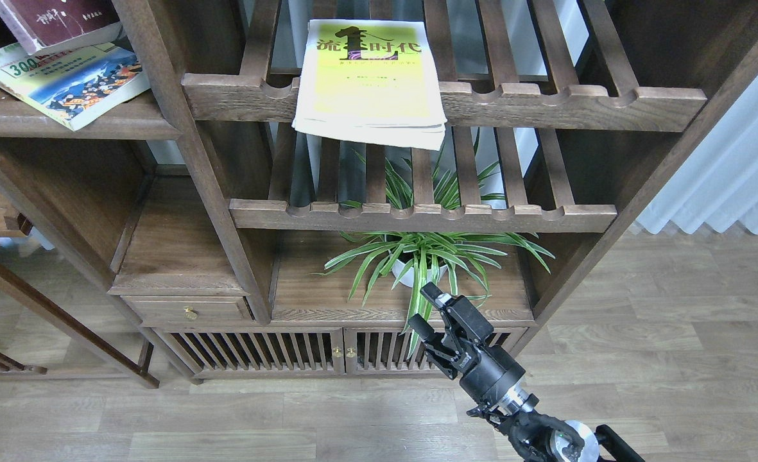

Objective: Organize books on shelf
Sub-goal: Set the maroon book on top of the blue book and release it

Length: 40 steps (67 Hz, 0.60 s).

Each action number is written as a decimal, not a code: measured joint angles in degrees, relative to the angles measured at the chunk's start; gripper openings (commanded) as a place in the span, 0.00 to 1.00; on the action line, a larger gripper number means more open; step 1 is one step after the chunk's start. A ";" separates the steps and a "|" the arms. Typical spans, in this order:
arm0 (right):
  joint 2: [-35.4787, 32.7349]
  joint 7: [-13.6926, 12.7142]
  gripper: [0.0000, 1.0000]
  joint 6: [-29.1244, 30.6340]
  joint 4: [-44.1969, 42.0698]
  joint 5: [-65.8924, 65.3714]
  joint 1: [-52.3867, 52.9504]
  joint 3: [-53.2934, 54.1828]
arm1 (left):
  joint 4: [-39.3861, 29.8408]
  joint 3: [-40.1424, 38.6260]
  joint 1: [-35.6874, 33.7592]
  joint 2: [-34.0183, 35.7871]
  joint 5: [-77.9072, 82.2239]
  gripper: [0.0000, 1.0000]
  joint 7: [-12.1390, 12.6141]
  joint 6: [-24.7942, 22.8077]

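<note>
Yellow-green book (370, 80) lies on slatted rack (545, 102); white pot (409, 266) holds plant (439, 250).

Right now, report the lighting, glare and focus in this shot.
Head view: even, soft daylight, brightest at the white curtain on the right. The yellow-green book is bright but its title stays legible, with no hard glare. The right gripper and the potted plant are sharp. The maroon book is cropped by the frame's top-left corner.
</note>
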 measured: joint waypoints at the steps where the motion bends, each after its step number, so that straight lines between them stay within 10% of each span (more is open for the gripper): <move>1: 0.00 0.00 1.00 0.00 -0.01 0.00 0.00 0.00 | 0.15 -0.06 -0.02 -0.14 -0.03 0.54 0.00 0.00; 14: 0.00 0.00 1.00 0.00 -0.11 0.00 0.22 -0.04 | 0.88 -0.29 -1.30 -1.01 0.23 0.89 0.00 0.00; 40: 0.01 0.01 1.00 0.00 -1.09 0.00 1.10 -0.17 | -7.88 -2.96 -3.28 -0.39 -0.09 0.99 0.00 0.00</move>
